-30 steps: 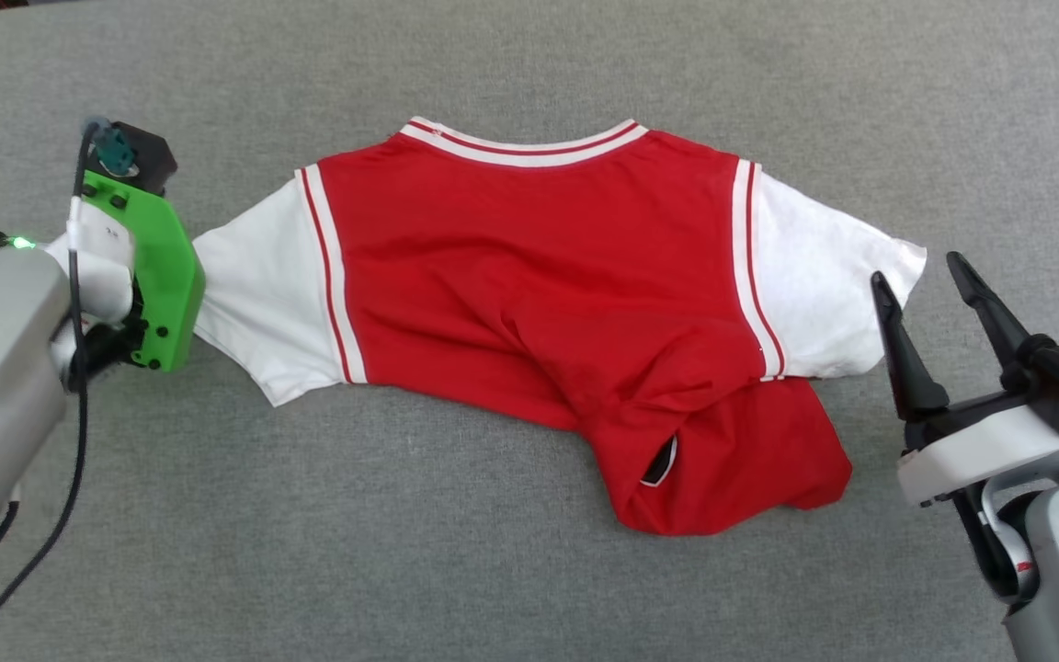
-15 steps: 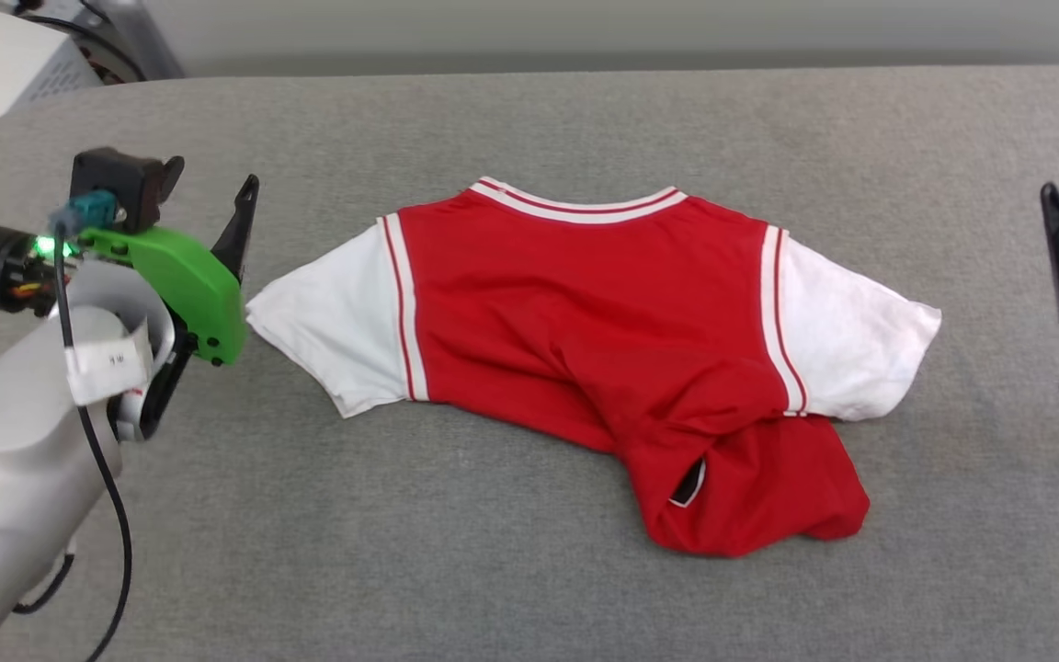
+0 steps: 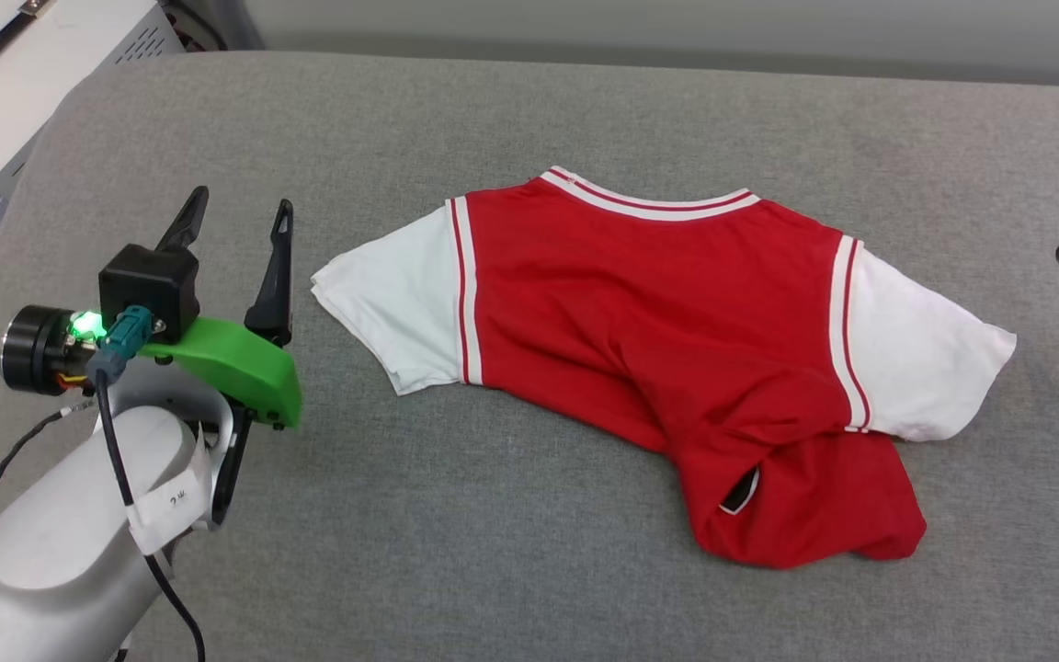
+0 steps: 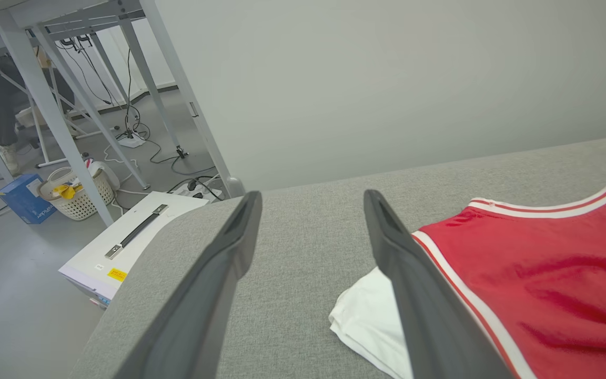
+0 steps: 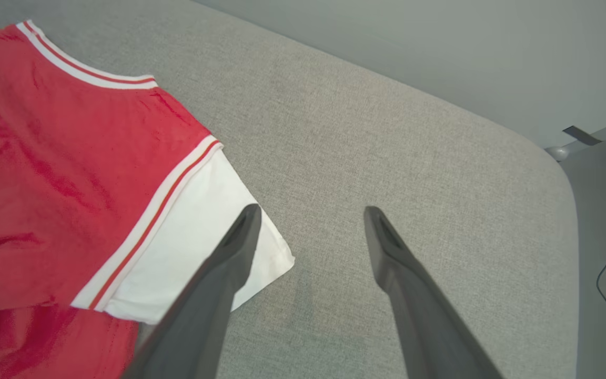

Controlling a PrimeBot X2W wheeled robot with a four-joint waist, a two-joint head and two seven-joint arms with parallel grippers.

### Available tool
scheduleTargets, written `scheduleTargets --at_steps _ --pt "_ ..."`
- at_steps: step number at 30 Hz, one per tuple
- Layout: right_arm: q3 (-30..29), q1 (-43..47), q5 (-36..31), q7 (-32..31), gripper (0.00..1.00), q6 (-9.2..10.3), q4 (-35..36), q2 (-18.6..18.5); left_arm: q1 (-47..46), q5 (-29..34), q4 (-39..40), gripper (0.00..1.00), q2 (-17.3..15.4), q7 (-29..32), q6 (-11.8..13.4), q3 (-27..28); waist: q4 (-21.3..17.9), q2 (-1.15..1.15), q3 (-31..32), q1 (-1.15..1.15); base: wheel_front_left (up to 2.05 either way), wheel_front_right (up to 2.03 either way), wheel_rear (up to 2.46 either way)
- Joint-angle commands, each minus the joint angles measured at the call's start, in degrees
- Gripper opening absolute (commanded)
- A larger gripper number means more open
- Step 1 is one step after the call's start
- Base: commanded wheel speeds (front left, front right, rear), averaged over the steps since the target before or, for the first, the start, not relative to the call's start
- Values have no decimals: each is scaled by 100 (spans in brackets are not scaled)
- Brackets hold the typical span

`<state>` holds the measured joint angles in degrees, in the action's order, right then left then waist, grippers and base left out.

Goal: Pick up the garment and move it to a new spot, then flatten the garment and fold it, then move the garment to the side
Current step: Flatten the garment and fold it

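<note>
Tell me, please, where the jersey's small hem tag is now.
In the head view, the small black-and-white hem tag peeks from the bunched hem of the red jersey shirt, right of centre, low down near its right white sleeve.

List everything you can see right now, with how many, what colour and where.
jersey: one, red with white sleeves, on the middle of the table, lower part bunched.
table: one, grey fabric top, under the jersey.
case: one, white with a yellow label, by the table's far left corner.
box: one, blue, on the floor.
basket: one, white, beside the box.
legs: several, pale grey metal, around the basket.
cables: several, dark, on the floor.
left fingers: two, dark, open, beside one sleeve, holding nothing.
right fingers: two, dark, open, near the other sleeve, holding nothing.
</note>
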<state>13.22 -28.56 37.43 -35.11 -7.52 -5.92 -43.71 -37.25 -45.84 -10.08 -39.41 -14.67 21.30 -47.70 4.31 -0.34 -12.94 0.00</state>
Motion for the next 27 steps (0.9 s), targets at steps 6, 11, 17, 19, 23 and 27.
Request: scheduleTargets --at_steps 6,11,17,19,23,27 --pt "365 -440 519 -1549 100 3 -317 -138 459 517 374 100 228 -32 50 572 263 34 -445 0 0 0 0" --pt "519 -604 452 -2022 100 3 -573 -75 668 824 535 100 389 -32 -4 892 388 34 -702 0 0 0 0" --pt "749 -563 326 -2028 100 3 -889 109 770 1069 514 100 569 -32 -167 1255 482 34 -984 0 0 0 0" --pt "871 -482 305 -1988 100 3 -1022 167 786 1144 488 100 622 -32 -227 1357 488 34 -1050 0 0 0 0" --pt "1203 -223 420 -1784 100 3 -1306 211 829 1324 345 100 793 -32 -409 1623 461 34 -1122 0 0 0 0" --pt "1230 -275 486 -1495 0 3 -1418 219 874 1411 202 100 854 -32 -529 1782 374 34 -1087 0 0 0 0"
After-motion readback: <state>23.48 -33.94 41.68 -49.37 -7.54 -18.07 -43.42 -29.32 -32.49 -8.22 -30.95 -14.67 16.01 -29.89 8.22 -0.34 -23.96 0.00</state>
